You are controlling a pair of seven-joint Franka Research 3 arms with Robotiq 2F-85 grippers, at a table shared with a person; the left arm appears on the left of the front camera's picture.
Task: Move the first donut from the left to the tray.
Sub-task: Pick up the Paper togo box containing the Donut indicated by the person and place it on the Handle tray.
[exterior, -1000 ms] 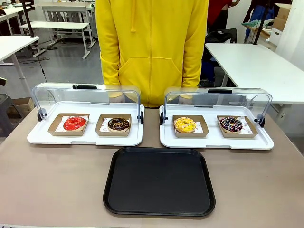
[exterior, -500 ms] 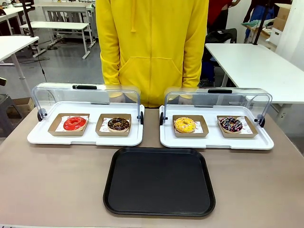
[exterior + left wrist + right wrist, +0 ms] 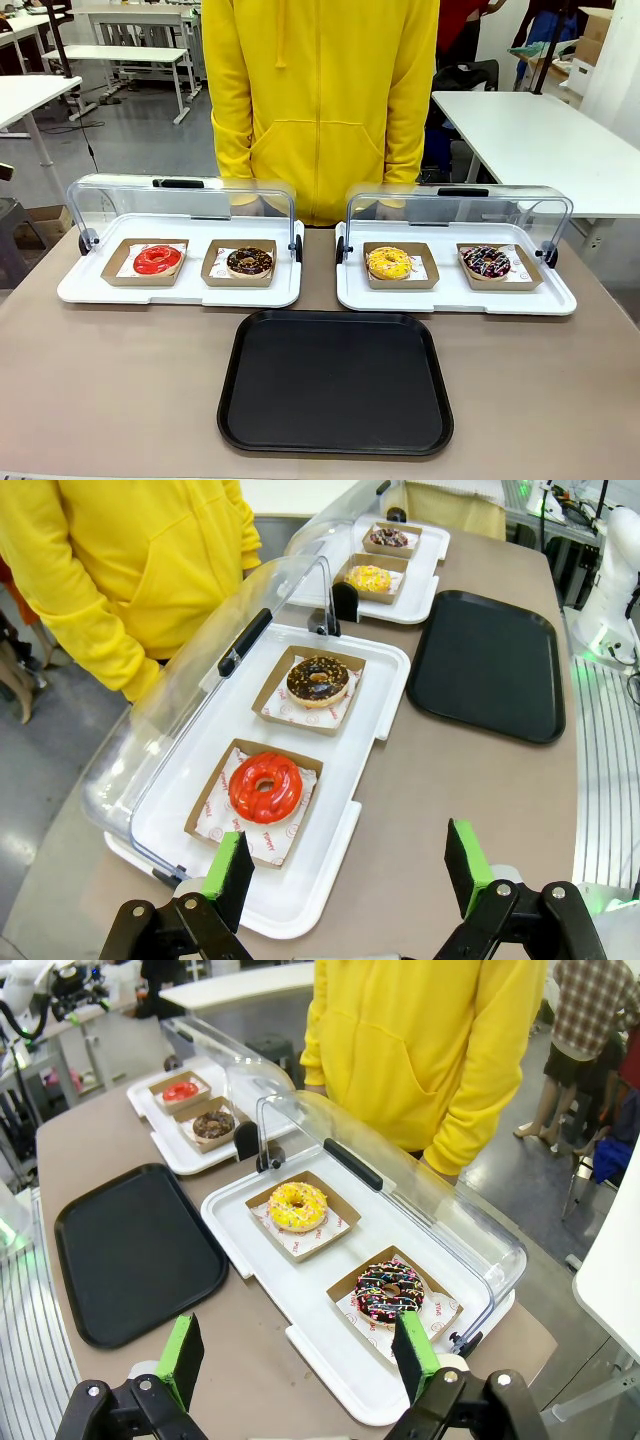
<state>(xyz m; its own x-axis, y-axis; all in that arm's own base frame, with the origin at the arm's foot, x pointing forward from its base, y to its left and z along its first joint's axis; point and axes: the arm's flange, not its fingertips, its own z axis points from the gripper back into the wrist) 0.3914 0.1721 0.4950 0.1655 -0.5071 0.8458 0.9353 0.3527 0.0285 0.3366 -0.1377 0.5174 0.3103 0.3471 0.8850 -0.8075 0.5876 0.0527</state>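
The red-glazed donut (image 3: pixel 157 260) (image 3: pixel 265 787) (image 3: pixel 181 1091) lies in a small brown cardboard tray at the left end of the left white tray (image 3: pixel 90 290). The black tray (image 3: pixel 335 382) (image 3: pixel 490 665) (image 3: pixel 135 1250) sits bare at the table's near middle. My left gripper (image 3: pixel 347 875) hovers open above the table edge, well short of the red donut, nothing between its green pads. High up and short of the right white tray, my right gripper (image 3: pixel 298 1360) stands open well away from the sprinkled chocolate donut (image 3: pixel 389 1290).
A chocolate donut (image 3: pixel 249 262) sits beside the red one. The right white tray (image 3: pixel 455 300) holds a yellow donut (image 3: pixel 388 263) and a sprinkled one (image 3: pixel 486 262). Both clear domed lids (image 3: pixel 180 200) stand raised. A person in a yellow hoodie (image 3: pixel 320 100) stands at the far side.
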